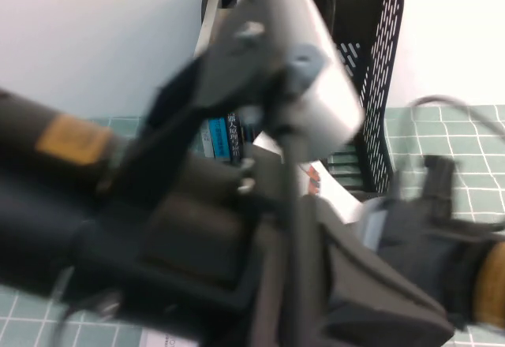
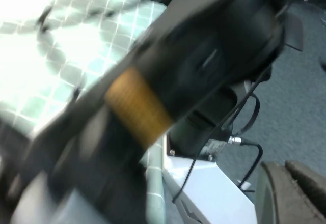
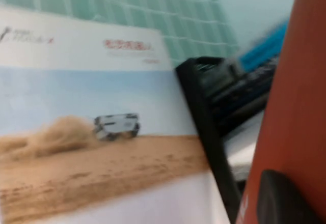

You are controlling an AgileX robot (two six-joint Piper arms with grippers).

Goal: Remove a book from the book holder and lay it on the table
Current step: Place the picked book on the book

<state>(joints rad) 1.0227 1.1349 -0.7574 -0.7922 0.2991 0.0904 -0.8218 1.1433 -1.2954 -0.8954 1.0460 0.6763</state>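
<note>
In the right wrist view my right gripper [image 3: 285,203] is shut on the book [image 3: 293,91]. One black pad [image 3: 280,198] presses flat on the book's plain red cover, right beside the black book holder [image 3: 204,122]. In the high view the book holder [image 1: 383,55] stands at the back. A white, orange-marked bit of the book [image 1: 319,180] shows at its foot, near my right gripper [image 1: 383,214]. My blurred left arm [image 1: 197,205] hides most of that view. My left gripper [image 2: 284,170] shows in its wrist view and, blurred, in the high view, fingers together and empty, over the floor beside the table [image 2: 56,56].
A white book with a sandy-brown stripe [image 3: 86,132] lies flat on the green gridded cloth [image 3: 127,5] against the holder's foot. Books with blue spines [image 1: 217,138] stand in the holder, also in the right wrist view [image 3: 260,51]. The robot base and cables [image 2: 214,147] are below the table edge.
</note>
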